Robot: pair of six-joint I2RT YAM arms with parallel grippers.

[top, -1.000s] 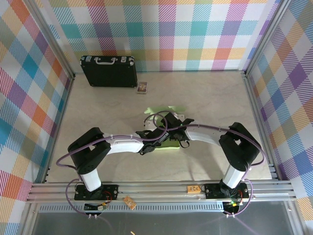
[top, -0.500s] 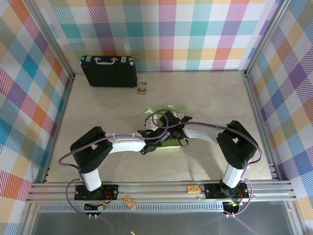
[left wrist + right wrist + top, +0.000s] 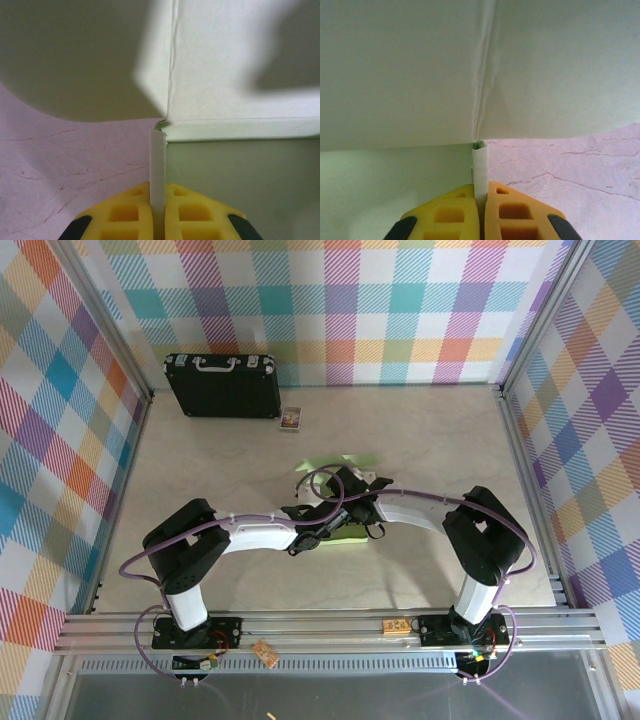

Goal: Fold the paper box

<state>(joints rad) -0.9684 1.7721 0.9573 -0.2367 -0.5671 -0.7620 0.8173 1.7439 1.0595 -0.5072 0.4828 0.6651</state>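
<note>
The paper box [image 3: 347, 534] is pale green thin card, partly folded, with creased panels and a rounded flap. It sits at the middle of the tabletop [image 3: 430, 440], mostly hidden under both wrists. The left arm reaches in from the near left and the right arm from the near right, elbows bent outward, meeting over the card. The left gripper [image 3: 158, 186] is nearly closed, its yellow fingers pinching a thin upright strip of the card. The right gripper [image 3: 480, 186] pinches another strip likewise. There is one paper box, two arms, two grippers, one black case [image 3: 222, 388] at the far left, and one small card [image 3: 291, 419] just beside it.
</note>
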